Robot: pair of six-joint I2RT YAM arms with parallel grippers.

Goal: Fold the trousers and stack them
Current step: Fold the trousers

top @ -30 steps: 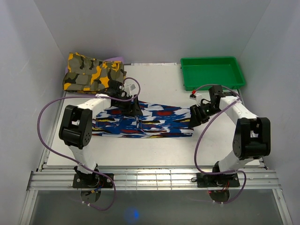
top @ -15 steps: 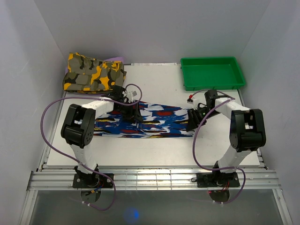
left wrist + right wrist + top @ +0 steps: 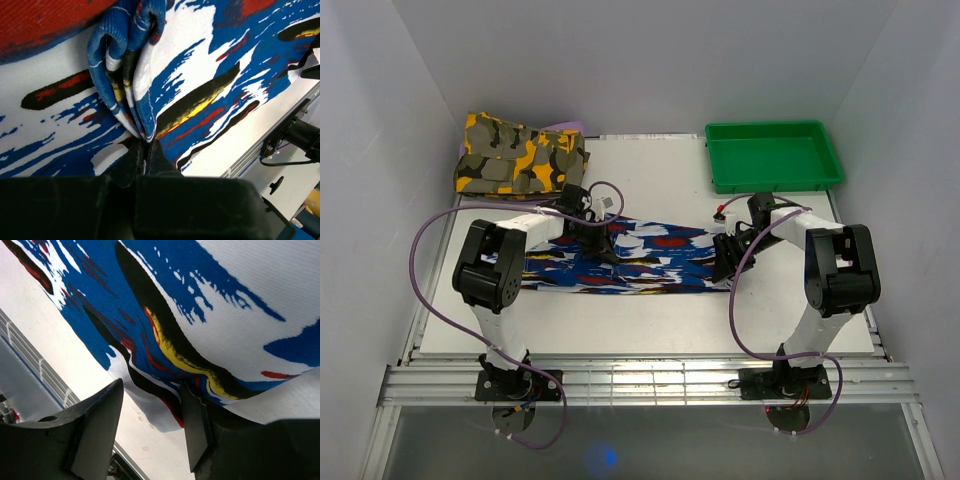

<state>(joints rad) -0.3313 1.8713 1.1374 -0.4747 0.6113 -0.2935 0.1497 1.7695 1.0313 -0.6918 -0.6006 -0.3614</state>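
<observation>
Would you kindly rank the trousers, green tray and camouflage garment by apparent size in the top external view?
Largest: trousers.
Then: green tray and camouflage garment, which look about alike, so I leave them unranked.

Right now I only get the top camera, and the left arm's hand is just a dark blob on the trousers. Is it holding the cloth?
Observer: Yes. The left wrist view shows the left gripper shut on a bunched-up fold of the trousers, pinched right at its tips.
Operator: What about the other hand? It's a blob too.
Observer: The right gripper is open. In the right wrist view its jaws stand apart, and the trousers' edge shows in the gap, not pinched.
Operator: Is that edge flat?
Observer: No. In that view the edge is wavy and lifts a little, casting a shadow on the white table.
</observation>
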